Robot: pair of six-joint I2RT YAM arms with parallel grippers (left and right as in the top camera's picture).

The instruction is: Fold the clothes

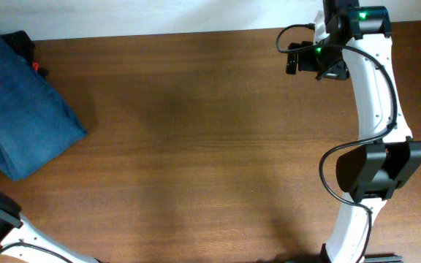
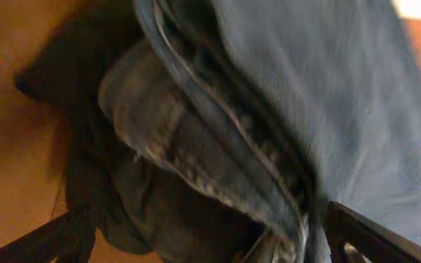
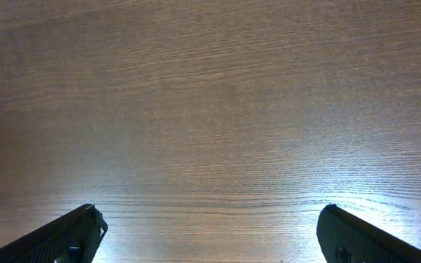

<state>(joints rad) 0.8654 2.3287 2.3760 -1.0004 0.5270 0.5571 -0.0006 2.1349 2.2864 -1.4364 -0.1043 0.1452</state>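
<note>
1. Claws first: my left gripper (image 2: 210,219) hangs spread wide over the jeans (image 2: 327,95), pinching nothing. My right gripper (image 3: 210,219) is spread too, above bare desk (image 3: 210,88) by the far edge.
2. The jeans lie folded at the desk's left edge, partly over a black garment (image 2: 57,80) — parked aside, I judge, with the fold done.

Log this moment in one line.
jeans: folded, table left, on black garment | left hand: open at jeans | right hand: open, empty
</note>
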